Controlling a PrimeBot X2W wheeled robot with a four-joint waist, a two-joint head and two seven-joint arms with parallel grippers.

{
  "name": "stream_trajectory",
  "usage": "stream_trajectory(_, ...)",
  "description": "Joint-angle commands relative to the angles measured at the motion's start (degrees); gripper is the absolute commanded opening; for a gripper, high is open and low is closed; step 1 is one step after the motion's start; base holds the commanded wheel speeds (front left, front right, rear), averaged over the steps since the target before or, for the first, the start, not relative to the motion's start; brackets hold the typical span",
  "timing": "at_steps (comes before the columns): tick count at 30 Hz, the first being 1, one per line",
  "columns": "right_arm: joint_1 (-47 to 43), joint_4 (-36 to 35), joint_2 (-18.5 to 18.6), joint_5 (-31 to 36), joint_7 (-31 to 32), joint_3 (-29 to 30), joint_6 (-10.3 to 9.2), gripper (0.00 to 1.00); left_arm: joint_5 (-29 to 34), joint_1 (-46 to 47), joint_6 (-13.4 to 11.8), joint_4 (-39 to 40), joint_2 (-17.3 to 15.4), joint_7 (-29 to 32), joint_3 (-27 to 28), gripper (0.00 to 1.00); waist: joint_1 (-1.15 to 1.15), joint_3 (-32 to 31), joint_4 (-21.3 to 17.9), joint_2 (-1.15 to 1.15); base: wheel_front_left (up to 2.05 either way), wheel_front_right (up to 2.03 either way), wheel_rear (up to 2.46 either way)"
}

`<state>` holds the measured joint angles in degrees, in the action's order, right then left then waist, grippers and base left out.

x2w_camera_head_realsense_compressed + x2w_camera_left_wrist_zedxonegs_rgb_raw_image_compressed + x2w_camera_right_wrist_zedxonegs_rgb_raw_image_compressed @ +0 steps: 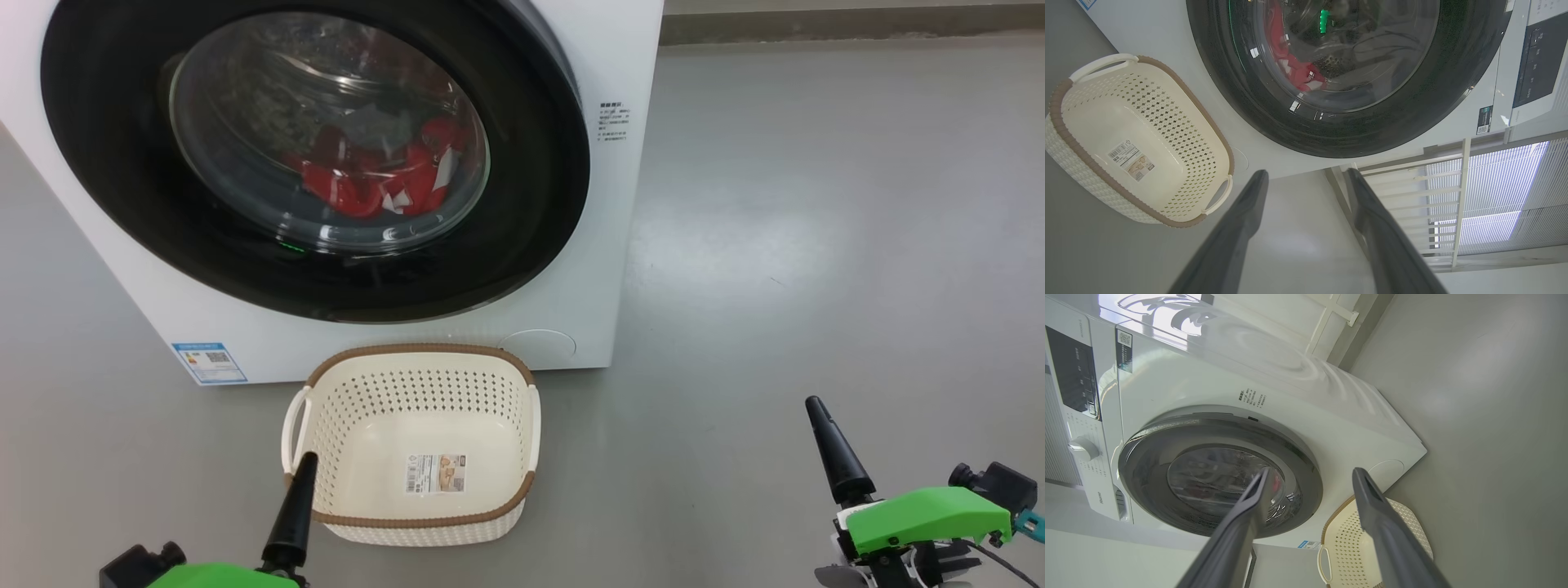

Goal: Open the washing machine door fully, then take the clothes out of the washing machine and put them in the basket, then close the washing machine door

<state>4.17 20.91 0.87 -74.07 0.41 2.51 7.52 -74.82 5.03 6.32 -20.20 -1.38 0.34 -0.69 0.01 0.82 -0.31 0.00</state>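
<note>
The washing machine door (122, 163) sits closed against the white washing machine (633, 73), with red and white clothes (359, 184) heaped in the drum behind its glass. The cream basket (424, 349) stands on the grey floor (816, 245) just in front of the machine, below the door, its paper label showing. The left claw (1306, 173) hovers near the basket's corner and the right claw (1311, 471) well apart from it, both spread wide, gripping nothing
</note>
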Motion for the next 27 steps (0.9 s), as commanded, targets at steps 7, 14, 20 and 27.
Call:
stream_trajectory(7, 4.6, -0.9, 0.8, 7.2, -1.8, -1.8, -0.01, 1.00, 6.3, 3.7, -0.9, 2.1, -0.9, -1.7, -0.7, 1.00, -0.01, 0.2, -0.2, 0.00, 0.00, 0.00, 0.00)
stream_trajectory(14, 5.8, -0.6, 0.9, 13.6, -3.2, -3.0, -0.01, 1.00, 12.9, 4.8, -2.1, 2.3, -0.9, -3.1, -2.0, 1.00, -0.01, 0.3, -0.3, 0.00, 0.00, 0.00, 0.00)
stream_trajectory(20, 6.5, -0.5, 1.0, 17.1, -4.0, -3.6, -0.01, 1.00, 17.2, 5.4, -2.7, 2.5, -1.0, -3.9, -2.7, 1.00, -0.01, 0.3, -0.3, 0.00, 0.00, 0.00, 0.00)
stream_trajectory(27, 7.5, 0.0, 1.1, 22.2, -5.2, -4.4, -0.02, 1.00, 21.7, 6.2, -3.3, 2.4, -1.0, -5.1, -3.6, 1.00, -0.01, 0.2, -0.4, 0.00, 0.00, 0.00, 0.00)
